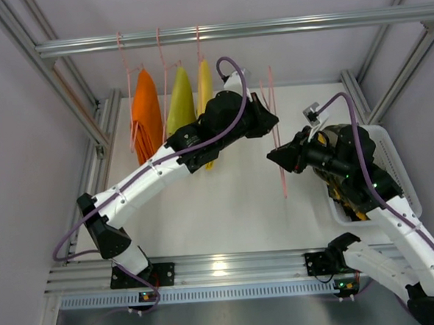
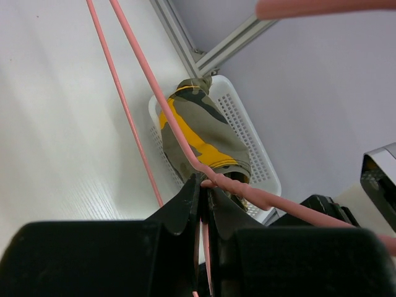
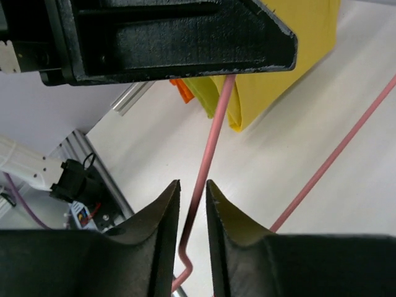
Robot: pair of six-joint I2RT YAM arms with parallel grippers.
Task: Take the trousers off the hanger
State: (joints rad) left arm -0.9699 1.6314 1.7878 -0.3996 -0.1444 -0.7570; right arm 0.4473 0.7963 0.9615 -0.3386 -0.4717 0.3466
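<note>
The camouflage trousers (image 2: 207, 133) lie off the hanger in a white basket (image 2: 247, 133) at the right. In the top view they show only partly (image 1: 337, 190) under my right arm. The bare pale-pink hanger (image 1: 281, 155) hangs upright between my two grippers. My left gripper (image 1: 272, 124) is shut on the hanger wire (image 2: 176, 133) near its twisted neck, as the left wrist view shows (image 2: 206, 184). My right gripper (image 1: 273, 156) is narrowly open, with a hanger wire (image 3: 210, 142) running between its fingers (image 3: 193, 189), with a gap showing on the right.
Orange (image 1: 146, 111), lime (image 1: 180, 102) and yellow (image 1: 205, 86) garments hang on pink hangers from the metal rail (image 1: 304, 23) at the back left. The basket (image 1: 393, 152) stands at the right edge. Frame posts stand at both sides.
</note>
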